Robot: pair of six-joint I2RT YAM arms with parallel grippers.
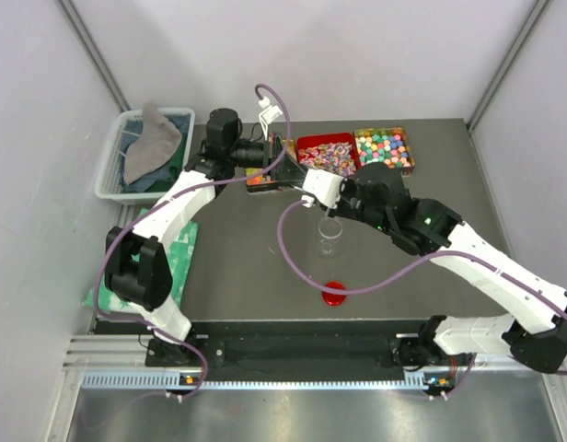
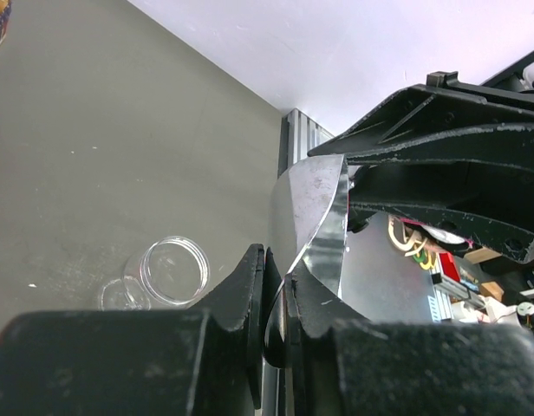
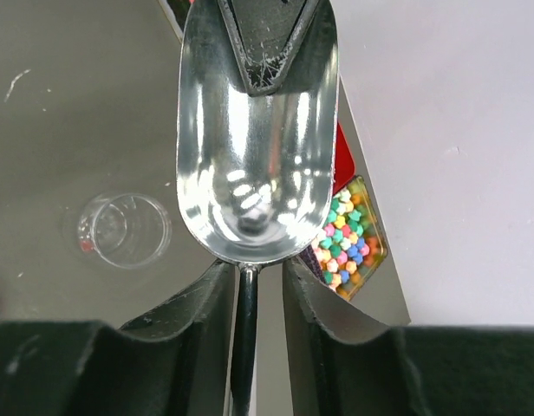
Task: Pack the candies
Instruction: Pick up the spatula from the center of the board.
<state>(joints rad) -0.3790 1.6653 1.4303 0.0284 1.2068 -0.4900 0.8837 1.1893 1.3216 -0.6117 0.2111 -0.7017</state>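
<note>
**Zero packed so far: scooping comes first**

From above, the candies [image 1: 313,153] lie in trays along the far side of the table [image 1: 237,267]. Pink-white pieces [image 1: 331,147] fill a red tray, pastel balls [image 1: 385,147] the tray to its right, and orange-yellow bits [image 1: 258,181] show partly under the left arm [image 1: 178,207]. A clear jar [image 1: 329,238] stands open nearer the arm bases. Its red lid [image 1: 334,294] lies apart toward the near edge, leaving the mouth free for filling. The right arm [image 1: 468,244] reaches in between jar and trays.

In the left wrist view, the left end effector [image 2: 274,273] is clamped tight on a metal scoop [image 2: 315,208]. The scoop is seen edge-on, so I cannot tell from this view what its bowl holds. The jar beyond it looks empty.

In the right wrist view, the right end effector [image 3: 247,277] is closing around the thin handle of the same scoop [image 3: 254,139]. Its bowl faces the camera and is bare. It hangs high above the table, with the jar off to the side. The left end effector letting go of the scoop looks the likely next move.
</note>
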